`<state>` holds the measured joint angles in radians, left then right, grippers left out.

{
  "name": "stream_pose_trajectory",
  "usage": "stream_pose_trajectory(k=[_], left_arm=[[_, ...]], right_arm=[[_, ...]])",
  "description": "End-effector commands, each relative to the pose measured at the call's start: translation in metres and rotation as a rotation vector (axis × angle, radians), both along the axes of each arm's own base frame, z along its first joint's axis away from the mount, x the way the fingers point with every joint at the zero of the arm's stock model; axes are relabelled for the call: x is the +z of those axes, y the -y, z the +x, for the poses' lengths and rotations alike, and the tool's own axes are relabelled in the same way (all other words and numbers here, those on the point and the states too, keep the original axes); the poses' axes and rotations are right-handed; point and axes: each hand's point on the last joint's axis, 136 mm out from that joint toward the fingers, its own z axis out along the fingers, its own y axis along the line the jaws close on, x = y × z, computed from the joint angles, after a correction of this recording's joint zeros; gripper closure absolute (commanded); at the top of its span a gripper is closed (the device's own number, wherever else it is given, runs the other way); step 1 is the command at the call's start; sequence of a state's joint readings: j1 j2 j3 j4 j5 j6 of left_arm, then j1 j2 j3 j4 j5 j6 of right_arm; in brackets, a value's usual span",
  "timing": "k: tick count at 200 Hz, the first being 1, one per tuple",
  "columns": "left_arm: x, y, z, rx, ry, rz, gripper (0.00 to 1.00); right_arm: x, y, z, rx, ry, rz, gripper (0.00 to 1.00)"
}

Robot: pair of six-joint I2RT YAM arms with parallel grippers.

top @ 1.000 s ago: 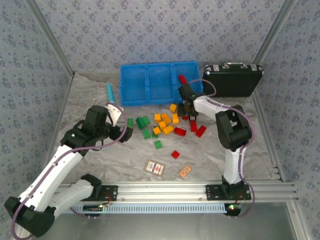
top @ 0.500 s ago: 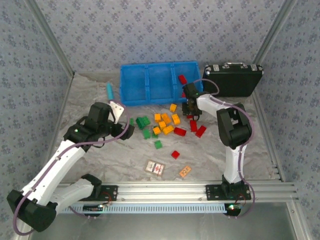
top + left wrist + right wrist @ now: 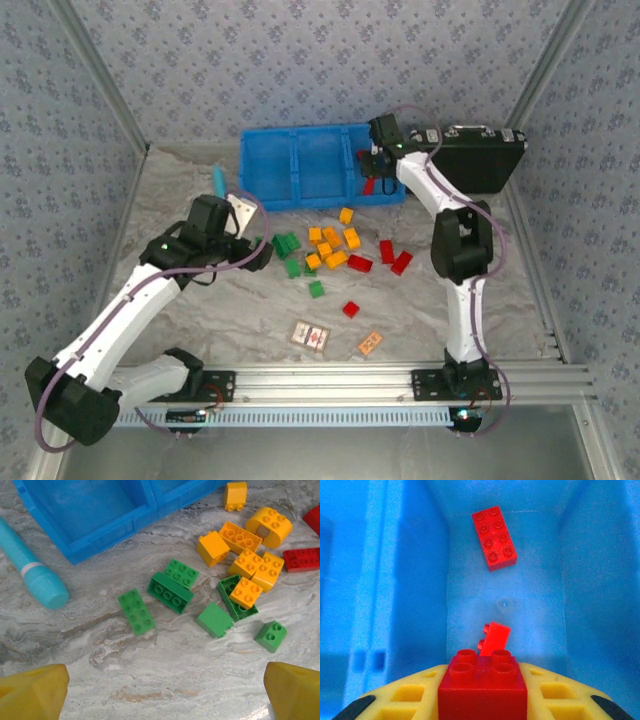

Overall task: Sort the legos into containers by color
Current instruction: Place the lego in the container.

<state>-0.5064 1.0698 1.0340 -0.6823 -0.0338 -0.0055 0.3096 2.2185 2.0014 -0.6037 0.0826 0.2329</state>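
Bright, even light w/ soft shadows; rt wrist grainy.

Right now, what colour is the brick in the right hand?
Red brick; clearest in the right wrist view.

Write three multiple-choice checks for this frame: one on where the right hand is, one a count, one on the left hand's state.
1. Over which compartment of the blue tray is the right hand? A left-end B middle C right-end
2. How many red bricks lie loose there, not counting the held red brick? A none B two C four
3. How is the left hand? A shut on a brick B shut, empty C open, empty

1 C: the overhead view puts it above the right-end compartment.
2 B: a flat eight-stud brick and a small tilted one lie beyond the held brick.
3 C: its yellow fingers stand wide apart above the green bricks.
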Motion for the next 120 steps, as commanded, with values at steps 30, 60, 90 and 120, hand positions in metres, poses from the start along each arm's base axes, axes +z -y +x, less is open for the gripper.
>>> stream_pose_trajectory(k=[30, 60, 90, 120], left_arm=[[0.053, 0.002, 0.02, 0.017, 0.146, -0.015, 0.0], [0.105, 0.005, 0.023, 0.001, 0.171, -0.019, 0.0], [0.155, 0.008, 0.026, -0.02, 0.207, -0.02, 0.0], [0.18, 0.009, 0.025, -0.064, 0.24, 0.003, 0.0]], right_arm=[[-0.046, 0.003, 0.012, 0.029, -0.116, -0.039, 0.65], [-0.037, 0.0, 0.015, 0.036, -0.096, -0.026, 0.54], [-0.019, -0.002, 0.007, 0.041, -0.074, -0.031, 0.48], [0.007, 0.002, -0.013, 0.041, -0.044, -0.028, 0.42]])
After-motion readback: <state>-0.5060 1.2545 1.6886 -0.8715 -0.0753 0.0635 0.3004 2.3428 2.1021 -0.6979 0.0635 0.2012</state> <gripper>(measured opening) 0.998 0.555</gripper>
